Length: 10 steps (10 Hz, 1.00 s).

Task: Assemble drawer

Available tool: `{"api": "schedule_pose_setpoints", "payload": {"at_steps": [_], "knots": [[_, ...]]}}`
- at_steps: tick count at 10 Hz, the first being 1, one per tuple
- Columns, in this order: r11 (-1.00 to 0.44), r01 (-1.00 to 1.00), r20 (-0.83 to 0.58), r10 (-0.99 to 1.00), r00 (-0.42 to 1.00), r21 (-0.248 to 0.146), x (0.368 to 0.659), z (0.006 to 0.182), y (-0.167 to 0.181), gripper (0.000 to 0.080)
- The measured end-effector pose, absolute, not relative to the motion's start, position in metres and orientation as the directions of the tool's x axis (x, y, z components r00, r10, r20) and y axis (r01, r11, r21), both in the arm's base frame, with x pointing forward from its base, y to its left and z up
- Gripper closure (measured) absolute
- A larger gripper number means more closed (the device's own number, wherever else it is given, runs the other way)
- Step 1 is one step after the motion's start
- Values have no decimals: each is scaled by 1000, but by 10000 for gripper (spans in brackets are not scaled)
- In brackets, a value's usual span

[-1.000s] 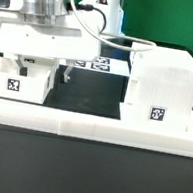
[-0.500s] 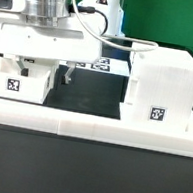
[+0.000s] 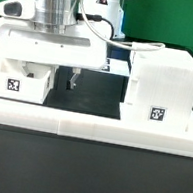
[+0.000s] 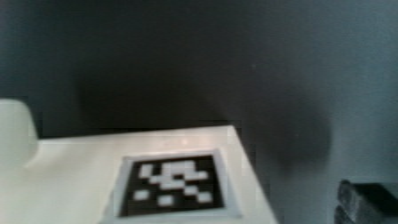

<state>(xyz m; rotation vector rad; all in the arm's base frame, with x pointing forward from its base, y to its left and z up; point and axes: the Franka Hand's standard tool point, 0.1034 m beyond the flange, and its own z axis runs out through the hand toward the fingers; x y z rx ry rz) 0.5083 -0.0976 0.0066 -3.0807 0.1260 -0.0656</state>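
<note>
In the exterior view the tall hollow white casing [image 3: 162,87] stands at the right with a square tag low on its front. A smaller white box tray [image 3: 22,81] with a tag sits at the left, partly behind the arm's white hand. My gripper [image 3: 74,81] hangs astride the tray's right wall, just above the dark table, with nothing in it. The wrist view shows a flat white surface with one tag [image 4: 175,185]; I cannot tell which part it is. One dark finger [image 4: 370,202] shows at the frame's corner.
The long low white rail [image 3: 89,130] runs along the front of the table. The marker board [image 3: 117,65] lies behind the gripper, mostly hidden by the arm. A cable loops from the arm over the casing's top.
The arm and gripper have moved toward the exterior view's right, over the tray's right wall and nearer the casing. Tray and casing have not moved.
</note>
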Motion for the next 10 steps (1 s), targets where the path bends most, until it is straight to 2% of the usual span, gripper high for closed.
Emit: {"api": "schedule_pose_setpoints", "payload": {"at_steps": [1,3,4,5,6,7,8,10], "knots": [[-995,-83,39,-85,996,-59,508,6,-99,151],[-995,-83,39,-86,996,-59,508,6,-99,409],[-995,-83,39,-86,996,-59,508,6,-99,409],[-995,-83,39,-86,996,-59,508,6,-99,593],[-995,-83,39,-85,996,-60,508,6,-99,719],[-995,-82,40,-84,996,-60,508,7,-99,719],[-995,-82,41,-84,996,-60,508,7,-98,757],[-995,-82,41,-84,996,-60,508,7,-98,757]]}}
